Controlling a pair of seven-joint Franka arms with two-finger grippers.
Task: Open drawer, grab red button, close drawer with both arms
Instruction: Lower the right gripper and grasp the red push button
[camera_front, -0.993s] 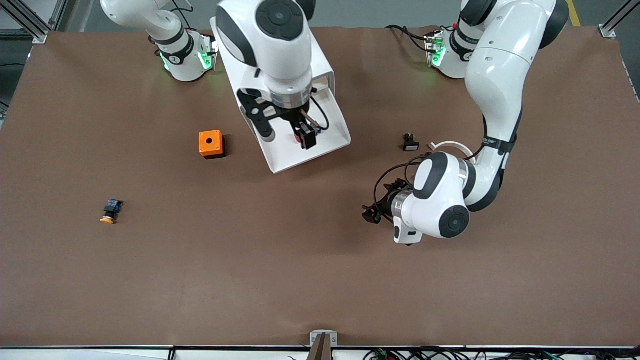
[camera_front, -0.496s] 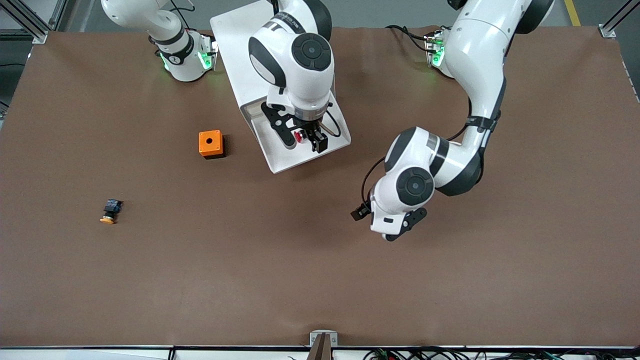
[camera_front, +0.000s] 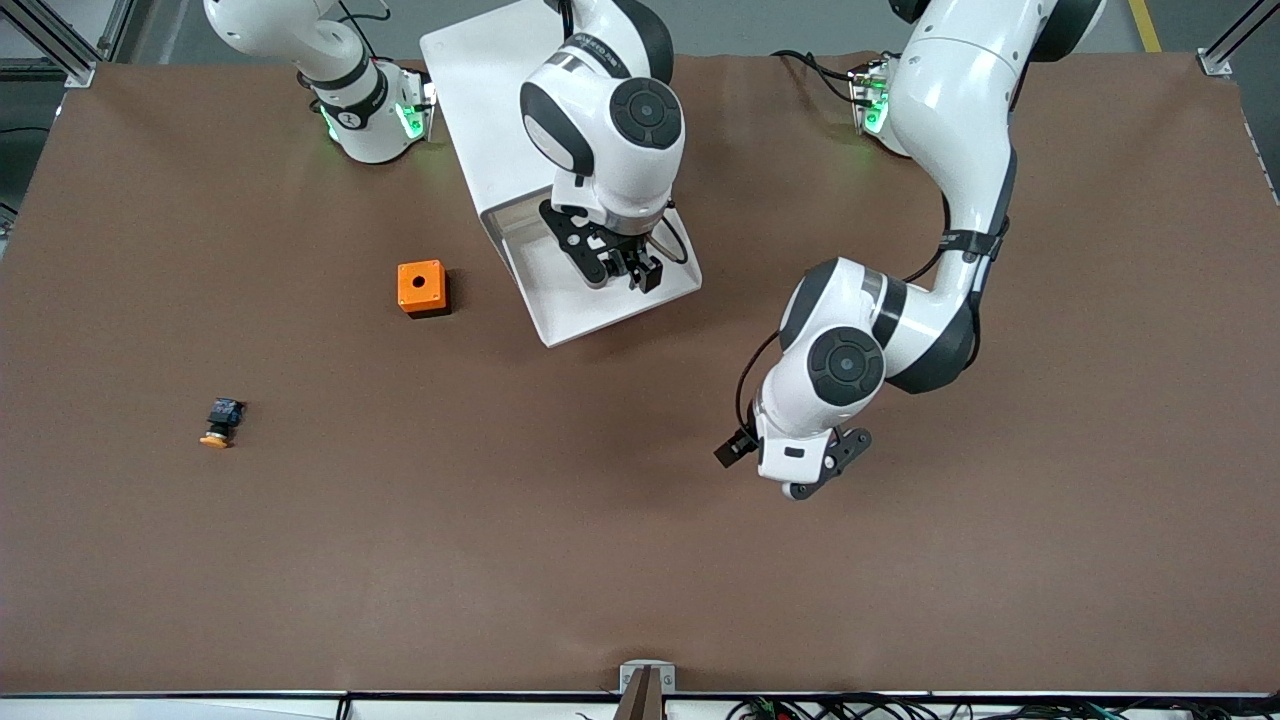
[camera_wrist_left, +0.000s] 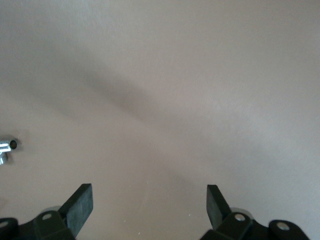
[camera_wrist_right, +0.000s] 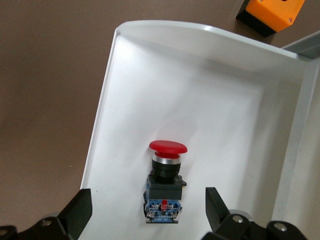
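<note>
The drawer stands pulled out of the white cabinet toward the front camera. In the right wrist view the button lies on the drawer's floor, red cap pointing away from the hand. My right gripper hangs low over the drawer and hides the button in the front view. It is open, its fingers still above the button, not touching. My left gripper is open over bare brown table, nearer the front camera than the drawer, holding nothing.
An orange cube with a hole sits beside the drawer toward the right arm's end. A button with an orange-yellow cap lies nearer the front camera at that end. A small silver part lies on the table by the left gripper.
The right gripper has come down over the drawer and turned slightly, now above the button. The left arm has swung its hand round to point down at the table.
</note>
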